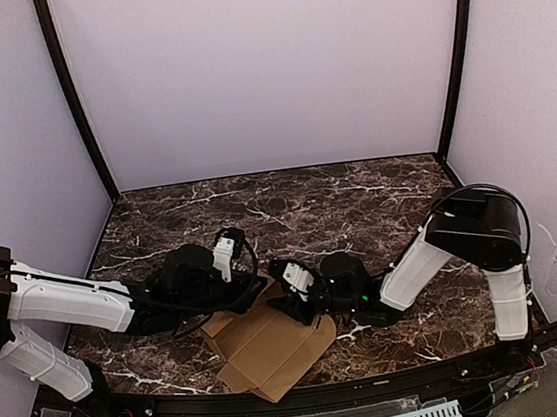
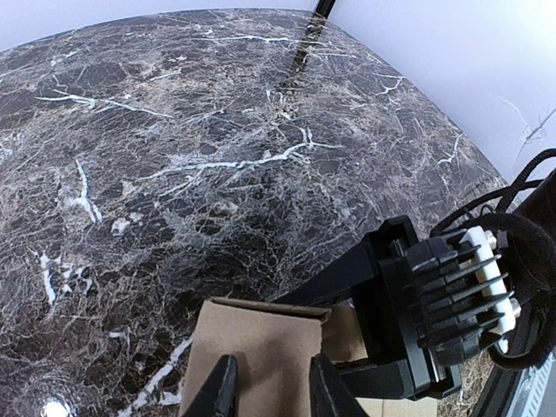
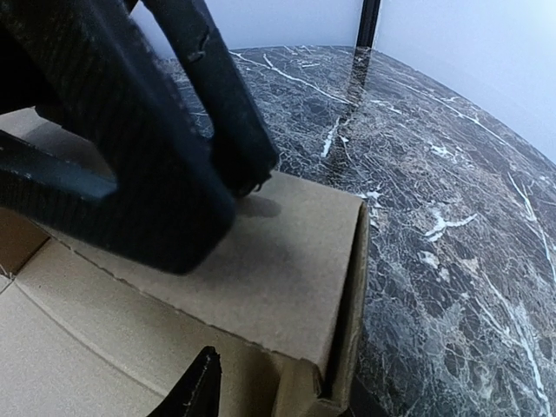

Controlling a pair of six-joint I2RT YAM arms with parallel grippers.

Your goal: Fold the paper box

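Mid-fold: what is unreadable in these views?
Left wrist: bottom edge cuts off the left gripper; whether it pinches the paper box is unclear.
Right wrist: the left gripper's fingers block the upper left; one finger of the right gripper shows, opening unclear.
Top view: both grippers hide the box's far flaps.

I have the plain brown cardboard paper box [image 1: 275, 355] lying on the dark marbled stone table [image 1: 358, 199], close to its near edge and between the 2 arm bases. The left gripper [image 2: 274, 395] sits over the box's far-left part, above a raised flap. The right gripper [image 1: 288, 306] reaches over the box's far edge from the right, just beside the left one.
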